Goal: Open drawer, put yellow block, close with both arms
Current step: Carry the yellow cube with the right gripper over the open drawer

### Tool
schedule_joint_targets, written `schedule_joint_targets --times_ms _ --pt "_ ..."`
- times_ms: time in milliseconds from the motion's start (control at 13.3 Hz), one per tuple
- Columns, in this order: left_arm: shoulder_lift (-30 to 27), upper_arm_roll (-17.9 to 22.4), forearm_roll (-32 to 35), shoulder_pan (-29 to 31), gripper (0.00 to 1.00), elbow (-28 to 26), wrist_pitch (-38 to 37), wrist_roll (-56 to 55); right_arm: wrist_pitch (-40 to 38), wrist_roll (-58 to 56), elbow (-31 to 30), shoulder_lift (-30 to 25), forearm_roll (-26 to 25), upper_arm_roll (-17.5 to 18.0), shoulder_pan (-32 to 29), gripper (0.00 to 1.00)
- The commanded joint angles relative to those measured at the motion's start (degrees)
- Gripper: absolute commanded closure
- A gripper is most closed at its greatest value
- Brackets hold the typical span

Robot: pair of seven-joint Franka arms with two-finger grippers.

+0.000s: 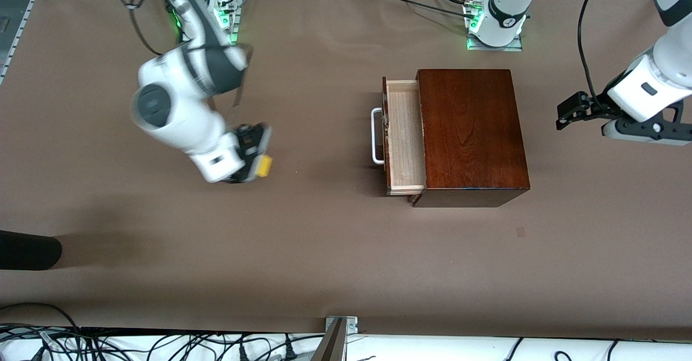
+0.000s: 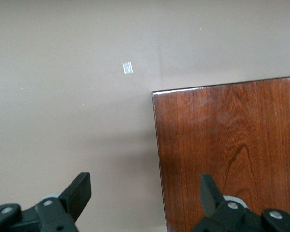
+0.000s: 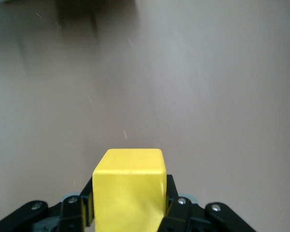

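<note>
**Desk:** What does the front view show?

**Photographer:** A brown table (image 1: 324,253) with a dark wooden box (image 1: 470,134) toward the left arm's end. Its drawer (image 1: 404,136) stands pulled out on the box's nine o'clock side, pale wood tray bare inside, white handle (image 1: 377,136) at the outer edge.

**Desk:** And the yellow block?

**Photographer:** Out of the drawer. The yellow block (image 1: 264,166) sits pinched in the right gripper (image 1: 258,165), over bare table toward the right arm's end, at about nine o'clock from the drawer and well apart from it. In the right wrist view the block (image 3: 129,191) fills the gap between the two black fingers (image 3: 79,210), which are clamped on its sides.

**Desk:** Is the block touching the table?

**Photographer:** No, it is held up clear of the table.

**Desk:** The left gripper?

**Photographer:** The left gripper (image 1: 567,113) hangs at three o'clock from the box, off its edge, holding nothing. Its wrist view shows the fingers (image 2: 79,191) spread wide apart, with one corner of the box top (image 2: 227,154) under them and a small pale mark (image 2: 128,68) on the table nearby. That arm waits.
</note>
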Motion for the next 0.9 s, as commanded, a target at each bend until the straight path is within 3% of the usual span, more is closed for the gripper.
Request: schedule_joint_targets --times_ms 0,300,599,824 --pt "-3.6 0.1 -0.5 0.6 0.0 -4.8 3.9 -0.7 -3.3 2.5 11.2 5.8 -4.9 -0.6 8.4 1.0" --pt "-4.2 1.3 -0.4 0.6 0.0 -5.6 3.2 -0.7 -12.0 18.7 24.2 10.8 -9.9 -0.6 19.6 1.0" --pt "-3.7 0.8 0.3 0.7 0.0 -4.7 1.9 -0.6 -10.4 23.5 30.6 16.3 -10.6 -1.0 27.7 1.0" --pt "-3.6 0.8 0.3 0.7 0.0 -4.5 1.5 -0.8 -6.7 22.8 33.5 21.5 -13.8 -1.5 30.4 1.0"
